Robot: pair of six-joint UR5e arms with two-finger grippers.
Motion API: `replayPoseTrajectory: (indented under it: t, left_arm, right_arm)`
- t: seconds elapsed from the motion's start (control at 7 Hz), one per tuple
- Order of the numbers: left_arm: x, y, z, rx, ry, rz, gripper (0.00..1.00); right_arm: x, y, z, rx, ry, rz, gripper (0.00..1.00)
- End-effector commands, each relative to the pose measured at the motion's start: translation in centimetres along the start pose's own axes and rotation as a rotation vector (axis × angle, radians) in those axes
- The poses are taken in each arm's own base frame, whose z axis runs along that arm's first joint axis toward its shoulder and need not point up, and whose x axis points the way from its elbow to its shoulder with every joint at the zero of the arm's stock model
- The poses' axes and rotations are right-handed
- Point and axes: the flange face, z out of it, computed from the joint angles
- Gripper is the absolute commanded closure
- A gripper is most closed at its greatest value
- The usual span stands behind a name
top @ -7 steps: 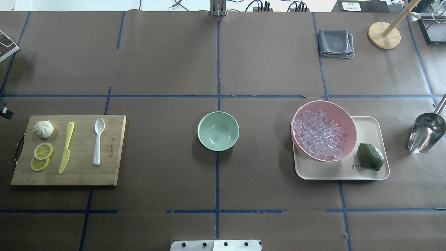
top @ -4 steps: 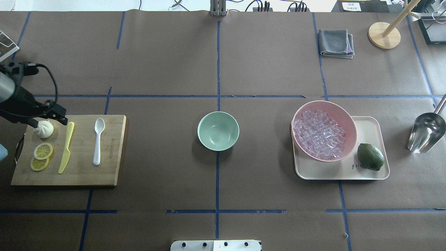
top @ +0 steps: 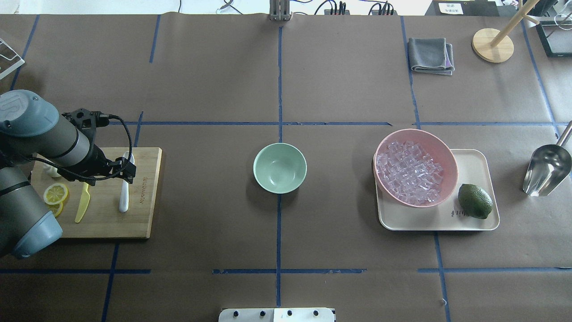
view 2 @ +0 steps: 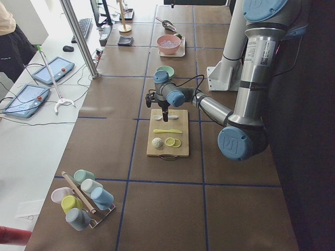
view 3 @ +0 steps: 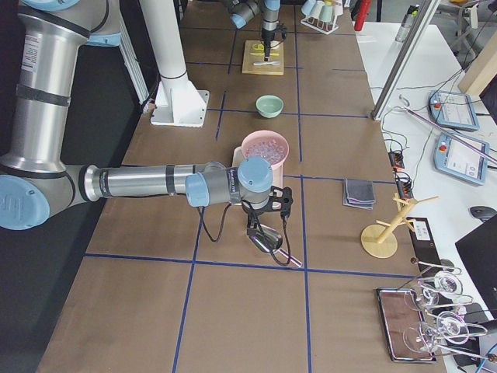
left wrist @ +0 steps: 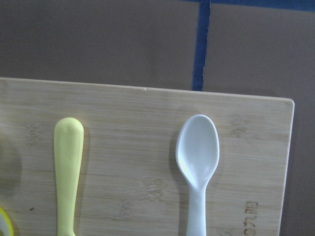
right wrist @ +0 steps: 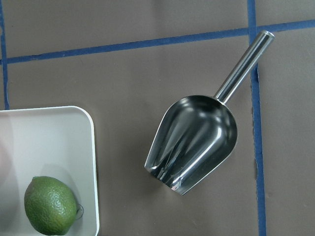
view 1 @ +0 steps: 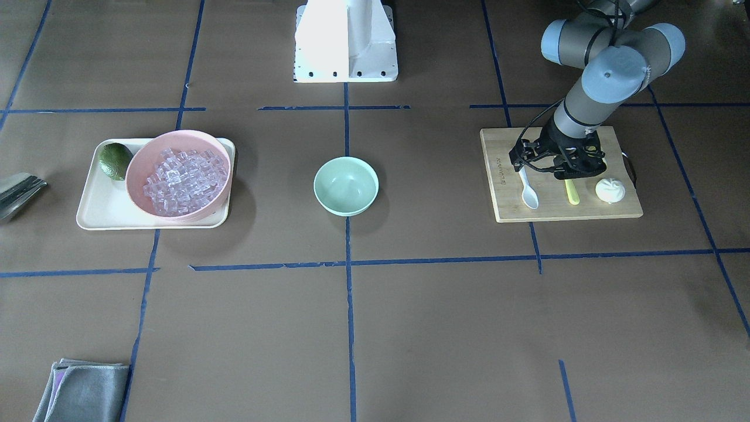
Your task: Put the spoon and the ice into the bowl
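Note:
The white spoon [top: 124, 197] lies on the wooden cutting board [top: 138, 214] at the table's left, scoop toward the far side; it also shows in the left wrist view [left wrist: 198, 157]. My left gripper [top: 118, 171] hangs just above the spoon's scoop end and looks open and empty; it also shows in the front view [view 1: 554, 169]. The mint-green bowl [top: 280, 167] stands empty at the table's centre. The ice cubes [top: 409, 172] are heaped in the pink bowl [top: 449, 154] on the right. My right gripper [view 3: 260, 221] hovers above the metal scoop [top: 547, 170]; it is open and empty.
A yellow-green knife [top: 82, 205], lemon slices [top: 55, 193] and a white bun [view 1: 610, 190] share the board. The pink bowl and a lime [top: 475, 201] sit on a cream tray [top: 473, 165]. A grey cloth [top: 431, 54] and a wooden stand [top: 492, 44] are at the far right.
My left arm has come in from the left edge and moved right across the board, from over the bun to over the spoon. Nothing else has moved.

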Motion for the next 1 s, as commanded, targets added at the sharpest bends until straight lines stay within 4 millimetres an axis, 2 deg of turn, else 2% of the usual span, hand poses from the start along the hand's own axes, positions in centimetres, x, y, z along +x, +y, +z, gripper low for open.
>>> replayPoseTrajectory:
  t: [0.0, 0.57, 0.86]
  left_arm:
    - [1.35, -0.17, 1.34, -0.012, -0.007, 0.015, 0.06]
    - [1.35, -0.55, 1.93, -0.017, -0.015, 0.013, 0.14]
    - [1.67, -0.83, 2.09, -0.017, -0.015, 0.011, 0.14]
  right_arm:
    - [0.03, 0.02, 0.01, 0.0, 0.001, 0.0, 0.0]
    - [0.14, 0.14, 0.07, -0.002, 0.001, 0.003, 0.01]
    - [0.14, 0.14, 0.07, -0.002, 0.001, 0.003, 0.01]
